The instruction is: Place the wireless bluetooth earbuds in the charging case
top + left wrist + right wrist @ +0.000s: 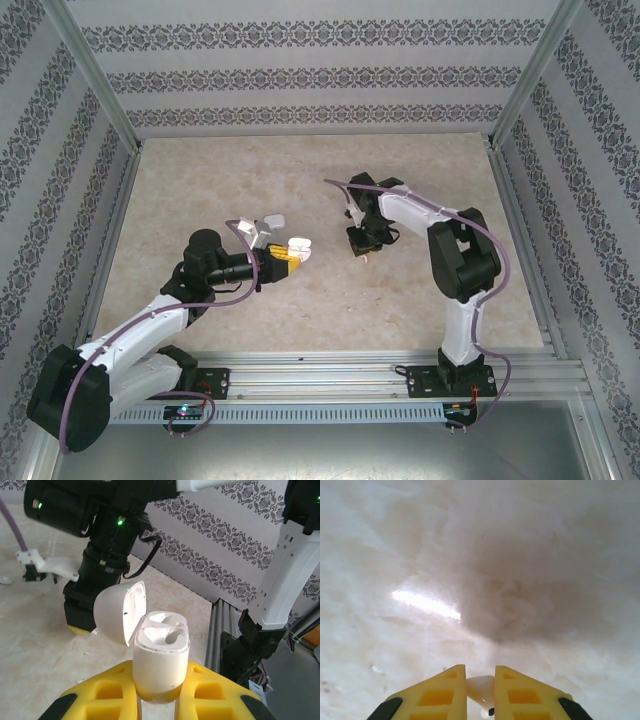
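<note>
While the pale, marbled surface point(300, 170) spreads wide between patterned walls point(300, 60), the two arms reach onto it from the near rail. The left arm point(140, 335) is raised well above the surface and the right arm point(460, 260) is folded high at the elbow. The left hand point(288, 256) is clenched on the white charging case point(161, 662), whose rounded bottom sits wedged between the yellow fingers point(107, 692) while its body stands upright just past their tips. The case's lid point(117, 612) is swung open and hangs tilted to the left of the body, its hollow inside facing the hand, and the two moulded wells in the top of the case are bare. Ahead of this hand and a little to its left, well apart from the case, the right hand point(364, 250) points straight down with its tips at the surface. Its yellow fingers point(440, 695) are drawn close together and are closing on a small white earbud point(479, 690), which sits in the narrow gap between them, its rounded top just short of the tips and a dark spot at its lower end. Far off to the left of the left hand, a tiny white fleck point(4, 580) lies on the surface, too small to tell what it is.
</note>
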Available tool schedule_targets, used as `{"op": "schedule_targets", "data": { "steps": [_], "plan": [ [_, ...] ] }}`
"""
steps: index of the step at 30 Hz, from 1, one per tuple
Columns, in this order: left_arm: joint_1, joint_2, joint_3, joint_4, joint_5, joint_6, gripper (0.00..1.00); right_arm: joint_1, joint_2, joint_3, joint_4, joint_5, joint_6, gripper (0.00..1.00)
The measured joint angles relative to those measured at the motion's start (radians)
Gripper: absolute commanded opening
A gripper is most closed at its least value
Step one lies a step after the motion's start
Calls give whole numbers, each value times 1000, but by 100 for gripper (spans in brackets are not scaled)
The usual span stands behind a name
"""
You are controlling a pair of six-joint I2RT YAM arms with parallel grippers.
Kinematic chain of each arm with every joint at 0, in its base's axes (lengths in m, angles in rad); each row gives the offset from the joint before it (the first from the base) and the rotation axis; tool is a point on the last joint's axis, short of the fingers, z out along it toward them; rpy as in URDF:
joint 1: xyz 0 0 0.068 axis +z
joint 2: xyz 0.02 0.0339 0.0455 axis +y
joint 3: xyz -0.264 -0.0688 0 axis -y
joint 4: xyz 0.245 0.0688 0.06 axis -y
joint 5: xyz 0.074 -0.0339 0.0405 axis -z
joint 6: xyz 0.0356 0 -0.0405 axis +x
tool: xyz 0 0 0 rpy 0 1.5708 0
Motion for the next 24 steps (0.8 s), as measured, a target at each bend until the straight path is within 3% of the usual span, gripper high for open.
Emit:
{"op": "schedule_targets", "data": {
  "steps": [9,17,24],
  "plan": [
    [0,-4,0,35,0,-1,0,45,-304,-47,51,0,67,10],
    [0,9,0,128,1,-16,0,184,-573,-54,141,4,72,9],
    [0,22,0,189,0,-39,0,286,-719,-63,237,3,87,9]
  ]
}}
